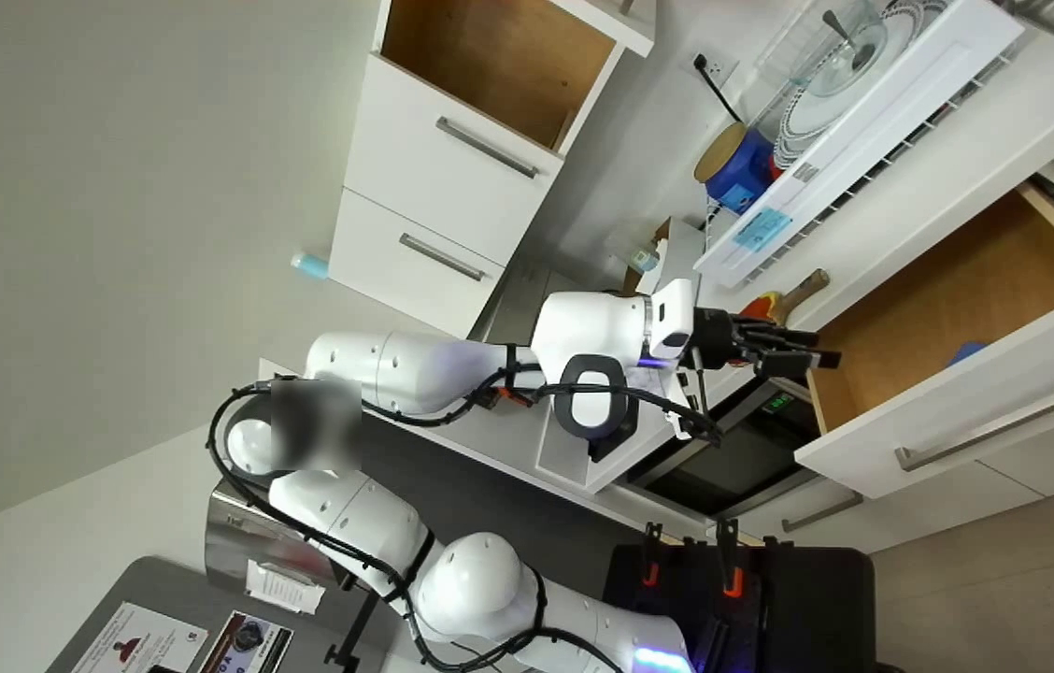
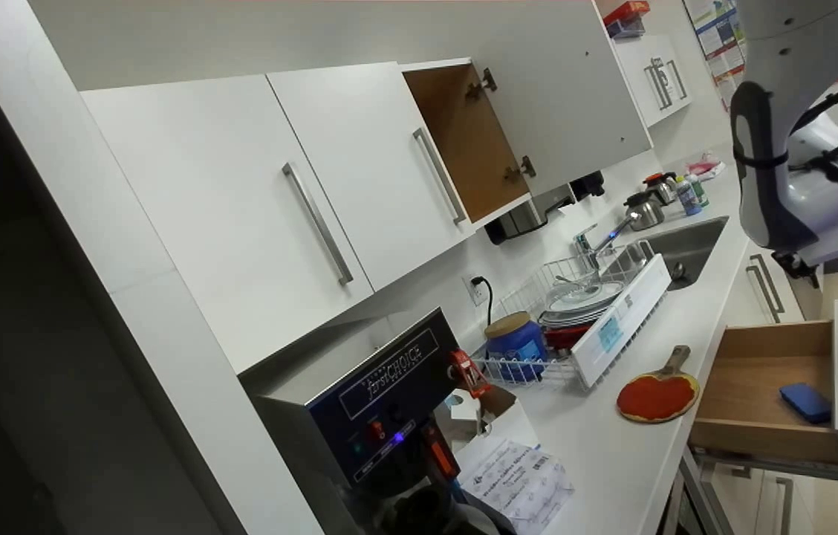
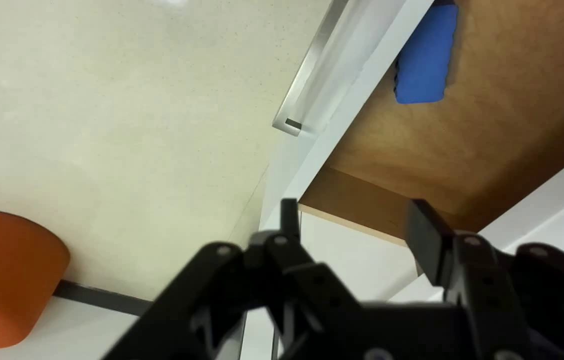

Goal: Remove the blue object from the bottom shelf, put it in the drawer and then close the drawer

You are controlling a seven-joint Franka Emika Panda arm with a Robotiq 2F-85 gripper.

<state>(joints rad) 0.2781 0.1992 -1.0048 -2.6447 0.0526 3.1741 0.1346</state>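
While the blue block lies flat in the pulled-out drawer, the gripper hangs with jaws parted.

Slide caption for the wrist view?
Open black gripper by one end of an open white-fronted wooden drawer, a blue rectangular block lying inside near the front.

The object was plain blue. The drawer front was white, its base wood-grained brown. The gripper was black; the jar blue, its lid tan.
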